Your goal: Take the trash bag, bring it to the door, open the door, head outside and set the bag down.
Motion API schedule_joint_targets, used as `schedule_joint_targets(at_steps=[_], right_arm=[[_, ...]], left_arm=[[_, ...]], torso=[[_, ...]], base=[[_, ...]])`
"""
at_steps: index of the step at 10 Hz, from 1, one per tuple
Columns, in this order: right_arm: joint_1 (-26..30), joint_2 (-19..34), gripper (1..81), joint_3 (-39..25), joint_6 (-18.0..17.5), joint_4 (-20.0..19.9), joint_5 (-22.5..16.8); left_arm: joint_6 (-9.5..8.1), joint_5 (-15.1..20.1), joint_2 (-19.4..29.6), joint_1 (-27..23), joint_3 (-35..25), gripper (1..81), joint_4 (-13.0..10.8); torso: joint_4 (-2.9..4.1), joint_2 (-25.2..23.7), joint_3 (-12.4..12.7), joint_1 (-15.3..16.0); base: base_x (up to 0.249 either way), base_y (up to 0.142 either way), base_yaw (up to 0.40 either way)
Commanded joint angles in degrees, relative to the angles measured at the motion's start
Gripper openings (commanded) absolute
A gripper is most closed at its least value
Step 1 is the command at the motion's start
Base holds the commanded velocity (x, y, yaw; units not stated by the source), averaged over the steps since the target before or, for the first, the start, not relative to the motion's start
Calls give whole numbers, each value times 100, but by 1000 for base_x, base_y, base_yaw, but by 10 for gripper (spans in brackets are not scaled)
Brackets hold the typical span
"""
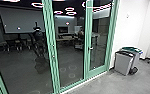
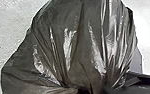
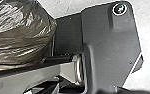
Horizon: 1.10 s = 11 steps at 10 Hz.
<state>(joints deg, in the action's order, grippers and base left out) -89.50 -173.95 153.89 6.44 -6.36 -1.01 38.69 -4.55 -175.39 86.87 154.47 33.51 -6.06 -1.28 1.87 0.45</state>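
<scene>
Head view: tall glass panels (image 1: 68,55) in green frames (image 1: 48,45) across left and middle. Dim room behind or mirrored in glass; cannot tell which. Pale screen (image 1: 21,20) toward far left, bright ring lights (image 1: 69,9) up high. White wall (image 1: 128,27) to the right, two bins (image 1: 123,63) standing against it, near end of glass; one dark-lidded, one green-lidded just behind. Grey floor (image 1: 96,83) in front.

Left wrist view: dark, shiny trash bag (image 2: 78,37), creased and gathered to a neck, left pincer (image 2: 86,90) closed on it.

Right wrist view: same bag, beside robot's dark plate (image 3: 108,50). Right pincer: cannot tell how far open or whether holding anything.
</scene>
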Motion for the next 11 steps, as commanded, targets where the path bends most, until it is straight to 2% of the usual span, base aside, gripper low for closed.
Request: schedule_joint_targets(at_steps=[1, 11], right_arm=[[305, -29, 811, -18, 33, 39, -303], [288, -11, 811, -18, 24, 30, -303]], left_arm=[[7, 349, -23, -315, -22, 10, -64], [7, 349, -23, -307, -39, 10, -64]], torso=[[0, 0, 0, 0], [0, 0, 0, -2]], base=[[135, -90, 0], [138, -88, 0]])
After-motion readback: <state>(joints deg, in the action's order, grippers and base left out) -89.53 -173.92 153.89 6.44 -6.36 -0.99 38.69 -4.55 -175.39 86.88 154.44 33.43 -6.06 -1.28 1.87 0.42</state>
